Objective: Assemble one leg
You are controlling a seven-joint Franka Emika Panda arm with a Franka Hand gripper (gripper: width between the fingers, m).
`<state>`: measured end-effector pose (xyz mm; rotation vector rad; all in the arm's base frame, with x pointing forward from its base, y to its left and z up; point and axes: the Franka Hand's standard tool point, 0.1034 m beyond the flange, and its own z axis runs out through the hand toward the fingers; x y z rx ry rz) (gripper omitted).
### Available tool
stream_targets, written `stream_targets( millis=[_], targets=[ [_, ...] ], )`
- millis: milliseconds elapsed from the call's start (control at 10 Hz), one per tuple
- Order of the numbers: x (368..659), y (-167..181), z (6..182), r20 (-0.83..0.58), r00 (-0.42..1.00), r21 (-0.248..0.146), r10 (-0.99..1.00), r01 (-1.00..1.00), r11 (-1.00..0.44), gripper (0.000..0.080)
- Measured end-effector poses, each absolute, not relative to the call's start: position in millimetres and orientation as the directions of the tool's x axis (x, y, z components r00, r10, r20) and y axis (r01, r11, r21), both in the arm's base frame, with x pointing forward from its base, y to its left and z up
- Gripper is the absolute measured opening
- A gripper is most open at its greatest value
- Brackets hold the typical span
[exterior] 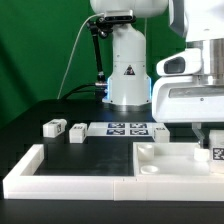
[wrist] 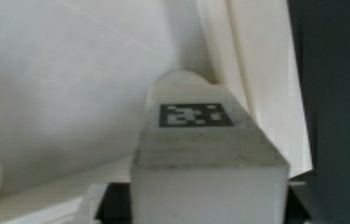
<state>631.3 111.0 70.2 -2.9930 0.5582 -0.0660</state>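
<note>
1. Exterior view: nearest the camera lies the rail (exterior: 70,172), running along the front edge. Behind it, on the exterior view's right, the tabletop (exterior: 165,158) lies flat with my gripper (exterior: 213,140) down over its near right corner.
2. A leg (exterior: 218,154) shows just under my fingers; three spare legs (exterior: 53,127) lie by the marker board (exterior: 125,128).
3. Wrist view: the leg (wrist: 198,150) sits between my fingers, which are closed on it. Its long axis runs straight away from the wrist, tagged face towards the camera.
4. I judge I'm seating this leg at the tabletop's corner. Next it needs keeping upright, then pressing or twisting home.
</note>
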Motion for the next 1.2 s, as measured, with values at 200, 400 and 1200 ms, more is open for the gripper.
stream_targets(
  millis=[200,400,1200],
  targets=[
    [628.6,110.8,69.3,-0.003,0.767,-0.119,-0.642,-0.638,-0.761,0.0290],
    [626.5,111.5,69.0,-0.019,0.508,-0.114,-0.861,-0.857,-0.503,0.0290],
    [622.7,110.2,69.0,-0.143,-0.262,-0.046,-0.954,-0.962,0.271,0.0291]
  ],
)
